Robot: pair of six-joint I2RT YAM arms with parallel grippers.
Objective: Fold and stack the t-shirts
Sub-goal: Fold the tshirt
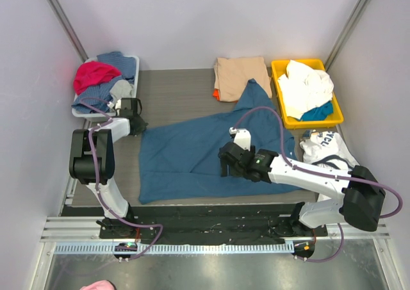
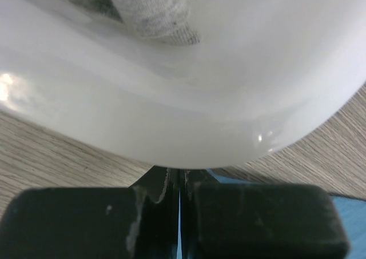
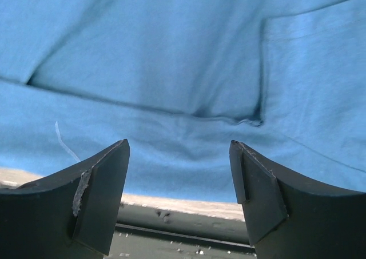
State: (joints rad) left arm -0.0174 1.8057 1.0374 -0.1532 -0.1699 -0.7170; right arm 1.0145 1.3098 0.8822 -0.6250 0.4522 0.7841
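**Blue shirt: first grab for the fold**

The blue t-shirt point(image 1: 192, 155) lies spread, somewhat crooked, across the middle of the table point(image 1: 179, 88). One sleeve reaches toward the upper right, where it touches the folded tan t-shirt point(image 1: 240, 72). The tan one lies on the orange t-shirt point(image 1: 216, 95), so those two look done and the blue one is the job in hand.

The left gripper point(image 1: 136, 122) sits at the shirt's upper left corner, just beside the white basket point(image 1: 80, 112). In its wrist view the fingers point(image 2: 257, 219) are pressed together, with a thin sliver of blue between them. It appears to pinch the cloth's edge, though how much it has is hard to tell.

The right gripper point(image 1: 224, 164) hovers over the shirt near its lower edge, jaws spread, nothing between them. Its own view shows only blue cloth ahead and the table's edge beneath.

Next, I judge, the right gripper must drop onto the cloth and close on one layer. Then both arms can lift together and carry the fold over.
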